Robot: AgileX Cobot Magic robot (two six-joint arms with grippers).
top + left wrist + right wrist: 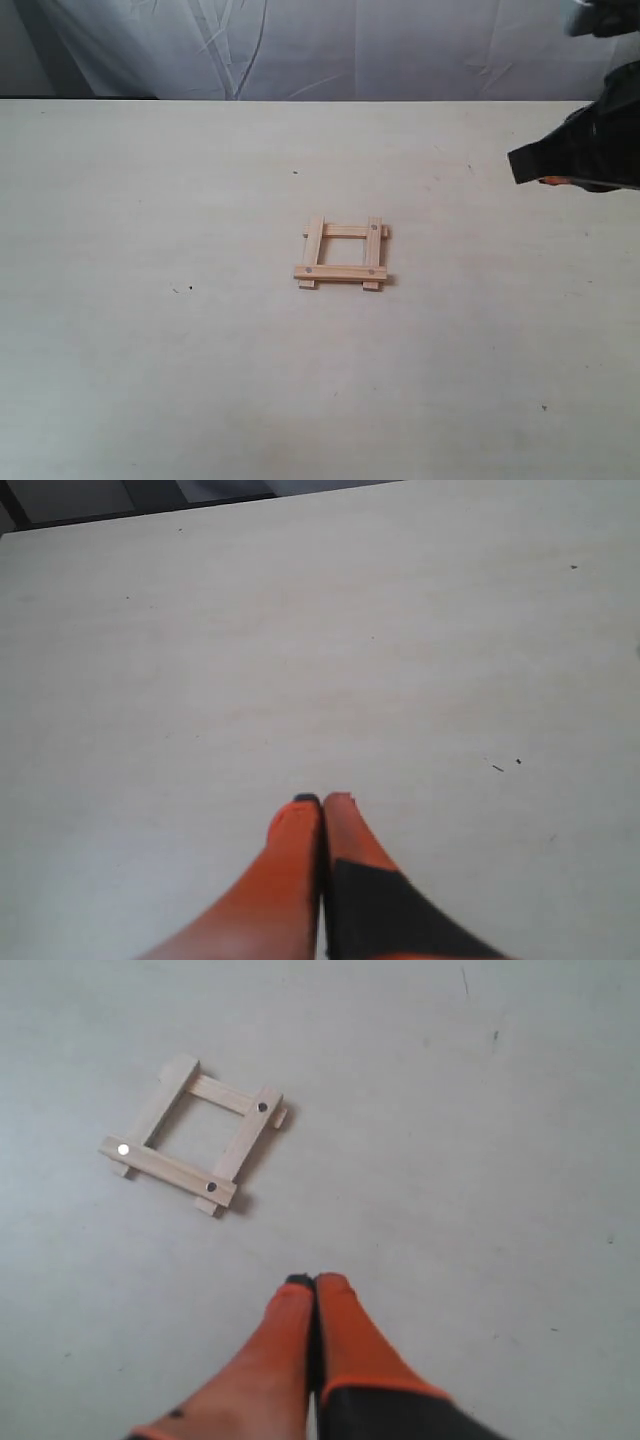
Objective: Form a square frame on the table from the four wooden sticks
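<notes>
The four wooden sticks lie overlapped as a small square frame (342, 253) near the middle of the table (150, 200), with dark dots near its corners. The right wrist view shows the same frame (195, 1135) lying flat, well ahead of my right gripper (316, 1280), whose orange fingers are pressed together with nothing between them. In the exterior view the right arm (585, 150) hangs above the table at the far right edge, apart from the frame. My left gripper (322, 800) is shut and empty over bare table; the frame does not show in its view.
A pale cloth backdrop (330, 45) hangs behind the table's far edge. A few tiny dark specks (182, 290) mark the tabletop. The left arm is outside the exterior view.
</notes>
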